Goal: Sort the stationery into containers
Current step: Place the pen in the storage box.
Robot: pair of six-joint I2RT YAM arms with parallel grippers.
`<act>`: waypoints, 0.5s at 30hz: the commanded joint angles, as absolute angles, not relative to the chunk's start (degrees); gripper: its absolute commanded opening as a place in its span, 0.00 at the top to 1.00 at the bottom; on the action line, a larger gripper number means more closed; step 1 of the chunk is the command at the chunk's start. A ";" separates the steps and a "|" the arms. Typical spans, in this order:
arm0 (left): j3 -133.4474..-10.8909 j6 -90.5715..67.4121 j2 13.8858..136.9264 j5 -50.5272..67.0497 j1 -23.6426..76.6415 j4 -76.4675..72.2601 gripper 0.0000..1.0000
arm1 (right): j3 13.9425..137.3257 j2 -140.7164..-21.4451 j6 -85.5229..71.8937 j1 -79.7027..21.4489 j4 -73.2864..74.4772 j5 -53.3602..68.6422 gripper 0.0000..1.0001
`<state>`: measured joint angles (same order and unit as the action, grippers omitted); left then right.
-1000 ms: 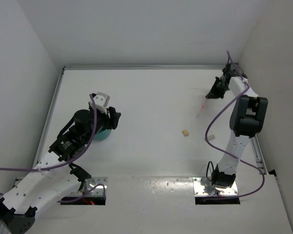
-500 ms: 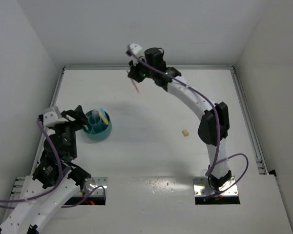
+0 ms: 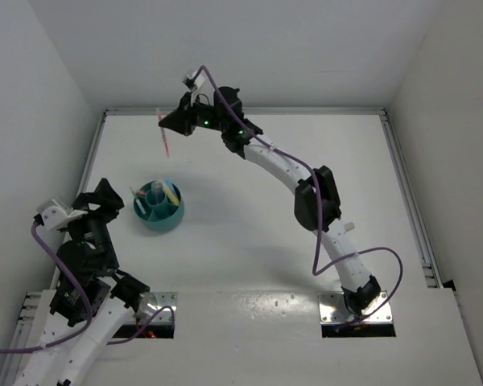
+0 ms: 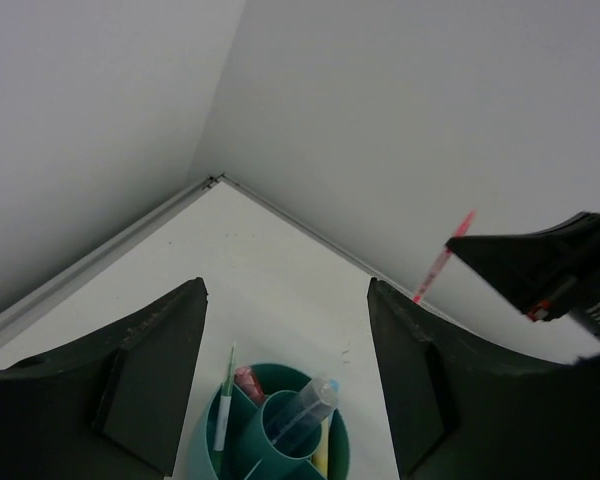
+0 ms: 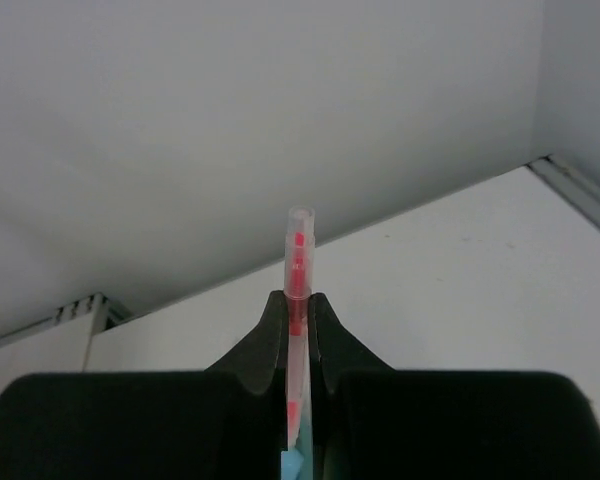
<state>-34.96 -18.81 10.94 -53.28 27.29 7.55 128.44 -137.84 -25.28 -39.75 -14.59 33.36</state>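
The teal container (image 3: pixel 149 219) stands left of centre on the table, with a clear pen (image 4: pixel 305 405) in its middle tube. A thin green pen (image 4: pixel 223 415), a pink marker (image 4: pixel 248 383) and a yellow one (image 4: pixel 322 452) sit in its outer compartments. My left gripper (image 3: pixel 113 201) hangs open just left of the container, nothing between its fingers (image 4: pixel 160 370). My right gripper (image 3: pixel 173 122) is high over the far left of the table. It is shut on a thin clear pen with pink ink (image 5: pixel 298 262), which points down and slightly right, apart from the container.
A small tan piece (image 3: pixel 306 218) and a small white piece (image 3: pixel 348 227) lie on the table right of centre. White walls close in the back and both sides, with a metal rail (image 3: pixel 249 111) along the back edge.
My right arm swung from the far right across to the far left, carrying the pink pen. My left arm drew back off the container toward the near left and its jaws widened.
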 commanded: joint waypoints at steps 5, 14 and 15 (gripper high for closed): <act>-34.37 -18.81 9.84 -51.50 26.46 4.04 0.29 | 132.80 -142.38 -30.68 -46.58 -26.36 43.22 1.00; -34.37 -18.28 9.84 -49.75 25.93 4.04 0.28 | 127.63 -142.38 -28.92 -51.06 -32.16 46.58 1.00; -34.37 -18.28 9.84 -49.75 25.93 4.04 0.28 | 127.01 -142.90 -28.92 -51.06 -32.17 46.58 1.00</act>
